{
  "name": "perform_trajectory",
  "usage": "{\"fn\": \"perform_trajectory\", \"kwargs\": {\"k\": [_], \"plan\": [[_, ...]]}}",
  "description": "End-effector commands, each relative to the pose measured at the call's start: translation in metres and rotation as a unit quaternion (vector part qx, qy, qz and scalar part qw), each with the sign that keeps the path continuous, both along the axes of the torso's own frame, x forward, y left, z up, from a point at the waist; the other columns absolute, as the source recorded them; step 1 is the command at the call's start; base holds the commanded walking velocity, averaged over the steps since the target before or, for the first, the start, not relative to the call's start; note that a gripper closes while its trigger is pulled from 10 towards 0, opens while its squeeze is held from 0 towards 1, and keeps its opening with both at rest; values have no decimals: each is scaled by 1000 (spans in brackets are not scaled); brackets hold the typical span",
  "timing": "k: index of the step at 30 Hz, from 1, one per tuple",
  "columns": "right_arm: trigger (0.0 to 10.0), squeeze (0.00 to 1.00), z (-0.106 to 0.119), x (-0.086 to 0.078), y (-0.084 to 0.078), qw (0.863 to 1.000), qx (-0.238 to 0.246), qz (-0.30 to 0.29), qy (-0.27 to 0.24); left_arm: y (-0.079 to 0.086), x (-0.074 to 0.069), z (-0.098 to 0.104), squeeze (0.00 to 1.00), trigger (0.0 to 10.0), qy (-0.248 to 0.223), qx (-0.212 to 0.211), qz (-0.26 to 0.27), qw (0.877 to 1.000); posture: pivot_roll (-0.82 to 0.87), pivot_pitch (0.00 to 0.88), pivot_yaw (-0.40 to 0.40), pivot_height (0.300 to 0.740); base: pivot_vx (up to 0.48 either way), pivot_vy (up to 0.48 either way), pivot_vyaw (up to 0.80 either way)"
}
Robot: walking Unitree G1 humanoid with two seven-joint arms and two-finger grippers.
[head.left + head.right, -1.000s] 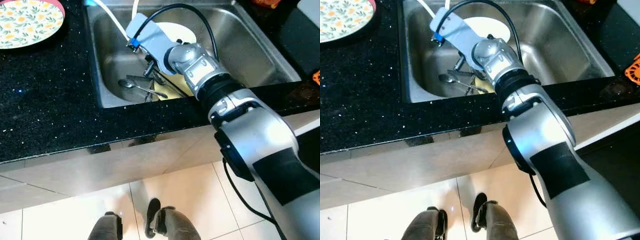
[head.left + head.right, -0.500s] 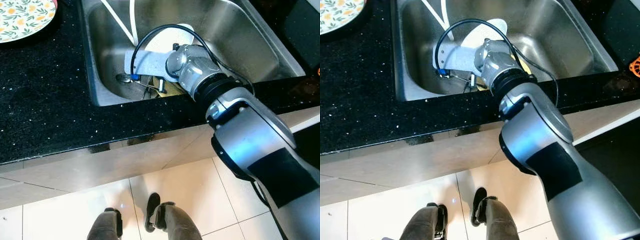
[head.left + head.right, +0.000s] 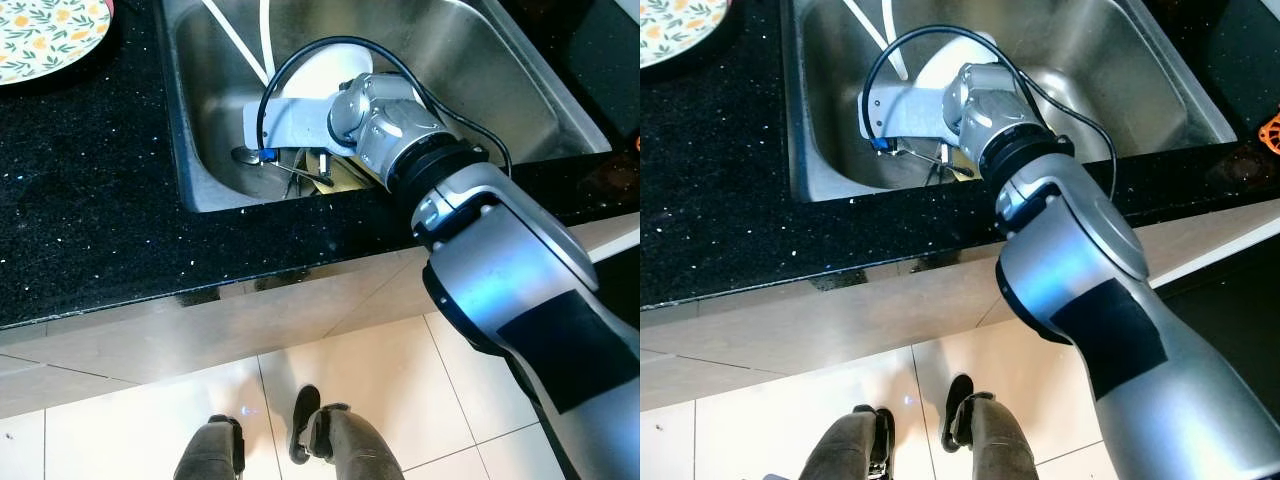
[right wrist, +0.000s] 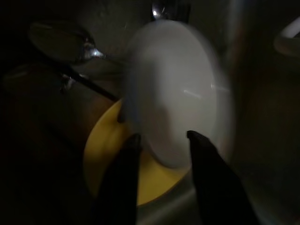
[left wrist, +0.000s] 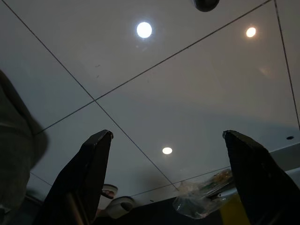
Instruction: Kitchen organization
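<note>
The white plate lies in the steel sink, overlapping a yellow plate at the near side, with a spoon and other cutlery just to the left on the sink floor. The right end effector is down inside the sink, its two black fingers parted around the white plate's edge; I judge them open and not yet clamped, though the wrist view is dark and blurred. The left end effector hangs idle with fingers wide apart, pointed at the tiled floor.

The step in hand looks like taking hold of the white plate. To do it well, the fingers should straddle the rim squarely, one above and one below, and close only on the white plate, not the yellow one under it. Lifting should be slow and tilted away from the cutlery, since a smooth rim may slip. A flowered plate sits on the black table at far left, a likely place for stacking.
</note>
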State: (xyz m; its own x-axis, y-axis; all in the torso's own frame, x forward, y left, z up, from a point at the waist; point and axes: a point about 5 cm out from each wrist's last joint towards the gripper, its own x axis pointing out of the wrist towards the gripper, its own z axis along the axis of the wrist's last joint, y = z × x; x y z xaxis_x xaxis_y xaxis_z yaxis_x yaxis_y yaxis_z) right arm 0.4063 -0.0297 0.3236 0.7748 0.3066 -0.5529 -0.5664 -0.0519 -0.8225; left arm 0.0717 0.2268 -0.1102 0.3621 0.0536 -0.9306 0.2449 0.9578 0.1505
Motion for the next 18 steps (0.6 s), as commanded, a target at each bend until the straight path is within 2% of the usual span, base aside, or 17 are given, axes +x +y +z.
{"fn": "perform_trajectory", "kwargs": {"k": [1,4,5,6,9,10,11,12,13,14,15,16,17,18], "plan": [[10000,729,7,-2,0,999,32,9,16,-18,-10,-6,0,10000,25,-24,-18,999,187,322,-152,740,0,0,0],[10000,729,10,-2,1,999,46,15,21,-18,-8,-5,0,10000,23,-24,-18,999,188,317,-150,740,0,0,0],[10000,0,16,-3,0,996,83,27,31,-16,-1,-4,0,10000,18,-21,-17,999,190,290,-141,740,0,0,0],[10000,0,16,-3,0,996,83,27,31,-16,-1,-4,0,10000,18,-21,-17,999,190,290,-141,740,0,0,0],[10000,0,30,-6,-2,983,171,56,47,-14,9,-2,0,10000,11,-18,-14,1000,190,261,-134,740,0,0,0],[10000,0,30,-6,-2,983,171,56,47,-14,9,-2,0,10000,11,-18,-14,1000,190,261,-134,740,0,0,0],[10000,0,37,-8,-1,970,222,81,63,-14,13,-2,0,10000,9,-17,-13,1000,187,239,-131,740,0,0,0],[10000,0,37,-8,-1,970,222,81,63,-14,13,-2,0,10000,9,-17,-13,1000,187,239,-131,740,0,0,0],[10000,0,42,-12,-1,949,276,122,87,-15,17,-1,0,10000,7,-17,-13,1000,182,220,-126,740,0,0,0],[10000,0,47,-16,-3,921,333,165,117,-15,22,0,0,10000,4,-17,-13,1000,177,203,-118,740,0,0,0],[10000,0,47,-16,-3,921,333,165,117,-15,22,0,0,10000,4,-17,-13,1000,177,203,-118,740,0,0,0],[10000,0,50,-19,-6,895,375,200,136,-15,27,1,0,10000,0,-17,-13,1000,168,189,-108,740,0,0,0],[10000,0,50,-19,-6,895,375,200,136,-15,27,1,0,10000,0,-17,-13,1000,168,189,-108,740,0,0,0],[10000,0,50,-23,-10,860,420,241,161,-16,33,2,0,10000,-3,-16,-15,1000,154,165,-101,740,0,0,0]]}}
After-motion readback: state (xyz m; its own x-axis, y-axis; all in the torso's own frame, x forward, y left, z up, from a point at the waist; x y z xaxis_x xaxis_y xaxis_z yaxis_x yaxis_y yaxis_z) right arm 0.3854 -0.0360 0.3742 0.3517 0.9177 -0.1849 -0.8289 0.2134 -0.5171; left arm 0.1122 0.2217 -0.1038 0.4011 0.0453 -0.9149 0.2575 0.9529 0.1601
